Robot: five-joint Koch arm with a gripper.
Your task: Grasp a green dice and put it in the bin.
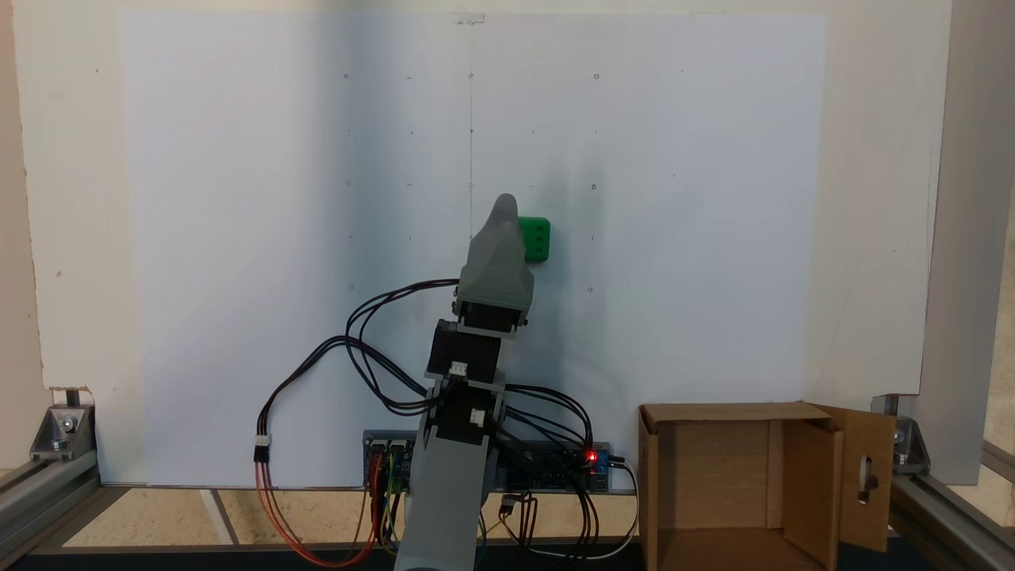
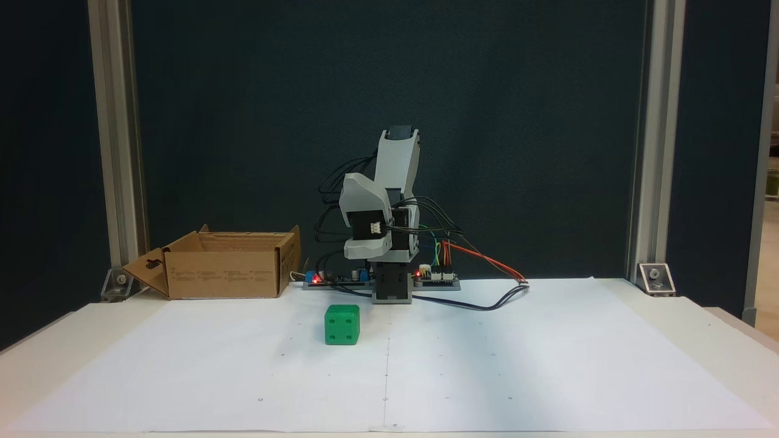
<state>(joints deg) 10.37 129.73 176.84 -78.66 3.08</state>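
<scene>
The green dice point(image 1: 535, 239) point(image 2: 342, 324) rests on the white paper sheet, a little in front of the arm's base. In a fixed view its front face shows several pips. My grey gripper point(image 1: 505, 205) point(image 2: 365, 248) hangs folded close to the arm, well above the table and apart from the dice. From above its tip overlaps the dice's left edge. Only one tip shows, so whether the jaws are open or shut is unclear, and nothing is seen held. The bin point(image 1: 718, 412) point(image 2: 225, 274), an open brown cardboard box, stands beside the arm's base.
The white paper point(image 2: 548, 365) covers the table point(image 2: 718, 340). Aluminium frame posts point(image 2: 651, 152) stand at the corners. Cables and a controller board point(image 1: 555, 464) lie around the base. One flap point(image 1: 868, 476) of the bin has a slot cutout and hangs outward.
</scene>
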